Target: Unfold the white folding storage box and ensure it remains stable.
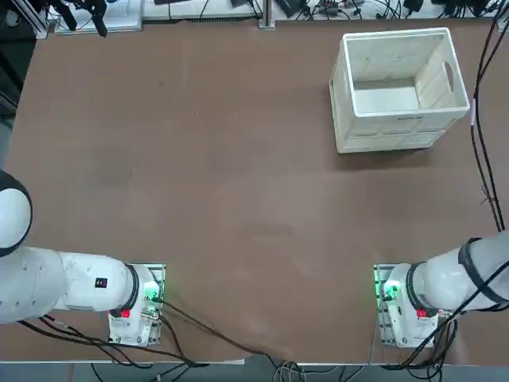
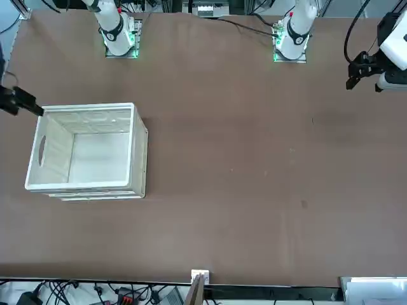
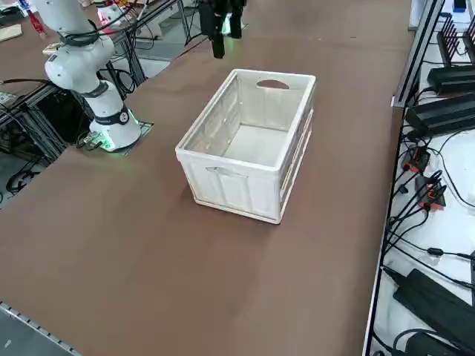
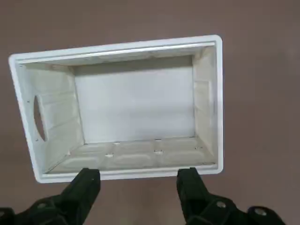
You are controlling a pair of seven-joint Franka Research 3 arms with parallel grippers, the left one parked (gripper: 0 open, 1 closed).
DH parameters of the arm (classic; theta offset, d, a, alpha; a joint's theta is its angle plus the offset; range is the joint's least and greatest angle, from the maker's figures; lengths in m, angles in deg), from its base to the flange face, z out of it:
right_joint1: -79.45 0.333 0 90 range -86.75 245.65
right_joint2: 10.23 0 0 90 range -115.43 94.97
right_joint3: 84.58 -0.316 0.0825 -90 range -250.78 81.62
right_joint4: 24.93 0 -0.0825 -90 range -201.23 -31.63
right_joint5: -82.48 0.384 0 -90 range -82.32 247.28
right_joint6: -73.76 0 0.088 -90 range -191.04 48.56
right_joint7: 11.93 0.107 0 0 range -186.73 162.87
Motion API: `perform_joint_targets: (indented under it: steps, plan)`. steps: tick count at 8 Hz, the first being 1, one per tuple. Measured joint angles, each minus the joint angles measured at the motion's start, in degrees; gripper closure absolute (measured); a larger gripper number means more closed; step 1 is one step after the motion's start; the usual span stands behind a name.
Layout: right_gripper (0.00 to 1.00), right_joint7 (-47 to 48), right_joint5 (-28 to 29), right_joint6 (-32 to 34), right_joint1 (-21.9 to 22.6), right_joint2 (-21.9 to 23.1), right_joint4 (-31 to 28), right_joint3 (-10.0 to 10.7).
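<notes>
Your right gripper (image 4: 138,171) is raised above the table (image 1: 238,191), its two fingers spread wide apart with nothing held between them. In the wrist view, both fingertips overlap one long edge of the rim, and most of the opening lies ahead of them. From the front, you see the dark end of the gripper at the picture's left edge, by one corner of the crate. You cannot tell from these views exactly how much height separates the fingertips from the rim.

The white folding storage box (image 4: 136,98) lies below your gripper, resting on the brown tabletop. It stands unfolded and upright, with its four walls raised around a rectangular opening and its pale floor panel lying flat inside. Relative to the fingertips, the floor panel lies ahead of and below them, beyond the nearer long wall.

The box is off-white, with a thick rim and rounded corners. One short wall has an oval handle cut-out; the opposite short wall carries a shallow moulded outline. You can see moulded panels along the long walls, and small slots near the floor inside the one nearer your fingertips.
</notes>
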Motion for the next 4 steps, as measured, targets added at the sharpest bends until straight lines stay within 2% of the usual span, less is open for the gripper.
perform_joint_targets:
  steps: [1,2,4]
  plan:
    - [0.00,0.50,0.00,0.49,-0.06,2.04,-0.25,-0.40]
    - [0.00,0.90,-0.01,0.71,-1.06,3.80,-1.28,-1.88]
    - [0.00,0.92,-1.09,0.77,-5.66,6.68,-4.81,-7.78]
